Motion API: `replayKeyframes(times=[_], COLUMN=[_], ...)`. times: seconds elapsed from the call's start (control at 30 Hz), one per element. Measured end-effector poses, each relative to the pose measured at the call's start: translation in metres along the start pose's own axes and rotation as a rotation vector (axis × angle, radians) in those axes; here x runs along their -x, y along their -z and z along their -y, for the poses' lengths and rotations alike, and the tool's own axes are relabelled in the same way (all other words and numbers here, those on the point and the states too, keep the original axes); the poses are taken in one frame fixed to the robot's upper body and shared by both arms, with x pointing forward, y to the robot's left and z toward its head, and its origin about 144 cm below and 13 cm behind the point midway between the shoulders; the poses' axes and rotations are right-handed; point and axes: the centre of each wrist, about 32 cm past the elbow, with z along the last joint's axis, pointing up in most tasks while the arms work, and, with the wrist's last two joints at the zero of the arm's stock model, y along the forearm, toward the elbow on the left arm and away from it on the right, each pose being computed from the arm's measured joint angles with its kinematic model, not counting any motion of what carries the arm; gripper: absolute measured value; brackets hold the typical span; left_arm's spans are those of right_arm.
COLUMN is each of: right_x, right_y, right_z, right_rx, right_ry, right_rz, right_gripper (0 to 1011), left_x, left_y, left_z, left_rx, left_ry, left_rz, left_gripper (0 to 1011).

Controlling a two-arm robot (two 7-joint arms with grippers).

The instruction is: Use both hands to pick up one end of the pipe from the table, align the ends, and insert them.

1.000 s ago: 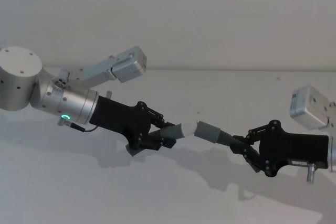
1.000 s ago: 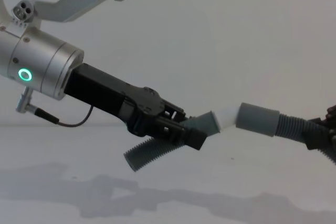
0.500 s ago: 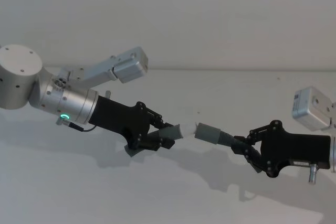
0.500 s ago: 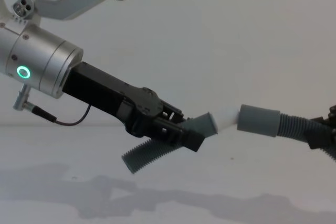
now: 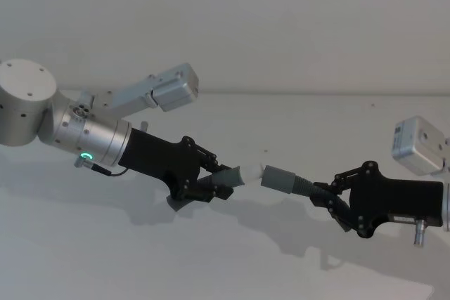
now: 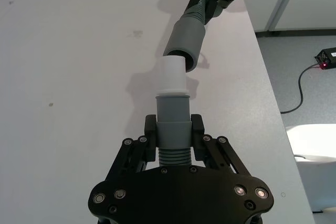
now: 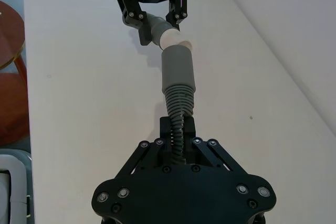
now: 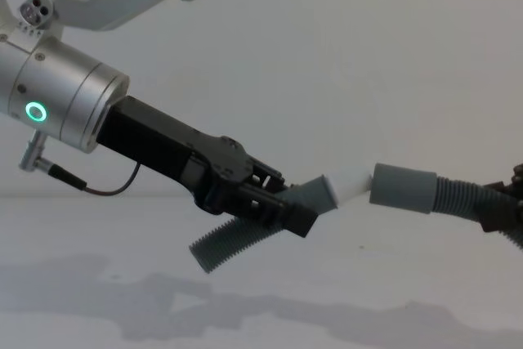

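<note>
We see both hose pieces held in the air above the white surface (image 5: 232,265), end to end. The left pincer (image 5: 219,186) is closed on the hose piece with the white spigot tip (image 5: 251,172); in the left wrist view its fingers (image 6: 150,129) clamp the smooth grey collar (image 6: 172,124) just behind that tip. The ribbed tail of this piece (image 8: 231,243) hangs below the pincer in the chest view. A green ring light (image 8: 35,112) glows on the left arm.

The right pincer (image 5: 323,197) grips the ribbed body (image 7: 178,109) of the other hose piece, whose wide grey socket cuff (image 5: 278,177) points toward the left pincer.

We note that the white tip meets the mouth of the cuff: in the chest view the tip (image 8: 351,183) touches the cuff (image 8: 402,188) at a slight angle, and in the left wrist view the tip (image 6: 171,73) sits at the cuff's (image 6: 185,40) rim, most of its length outside.
</note>
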Motion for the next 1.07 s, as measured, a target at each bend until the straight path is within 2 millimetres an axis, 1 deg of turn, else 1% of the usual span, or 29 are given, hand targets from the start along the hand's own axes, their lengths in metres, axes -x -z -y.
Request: replayKeyframes(times=[1.07], right_x=[-0.0001], right_y=[0.0001], right_z=[0.0004], right_rx=[0.0], right_ry=[0.0], right_rz=[0.001], right_gripper=[114], left_x=[0.0002], left_y=[-0.0006], left_z=[-0.0002], left_rx=[-0.003], left_ry=[-0.001], left_rz=[0.0], left_gripper=[370])
